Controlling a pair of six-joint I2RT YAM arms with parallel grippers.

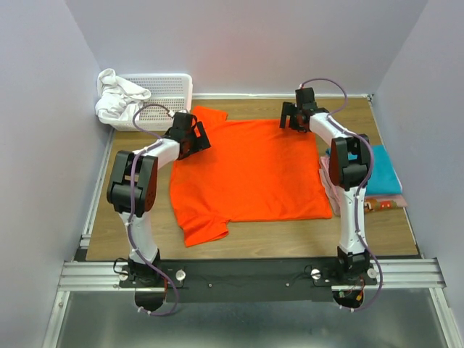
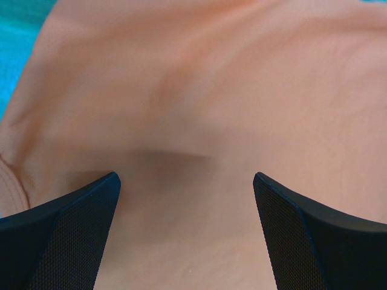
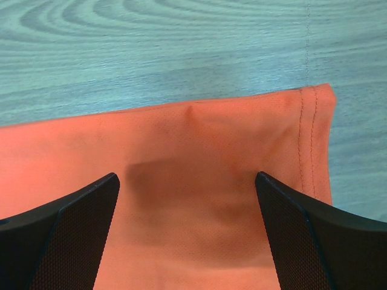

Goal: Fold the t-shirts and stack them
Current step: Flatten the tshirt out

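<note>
A bright orange t-shirt [image 1: 246,170] lies spread flat on the wooden table. My left gripper [image 1: 194,138] is open over its far left part, near the sleeve; the left wrist view shows only orange cloth [image 2: 199,109] between the spread fingers [image 2: 72,229]. My right gripper [image 1: 293,116] is open over the far right corner; the right wrist view shows the stitched hem corner [image 3: 311,121] just beyond the fingers [image 3: 302,235]. Folded shirts, a teal one [image 1: 383,174] on top of pink and patterned ones [image 1: 384,204], lie stacked at the right edge.
A white plastic basket [image 1: 165,98] with white cloth [image 1: 117,98] hanging over it stands at the back left. Grey walls close in the table on three sides. A metal rail [image 1: 246,272] runs along the near edge.
</note>
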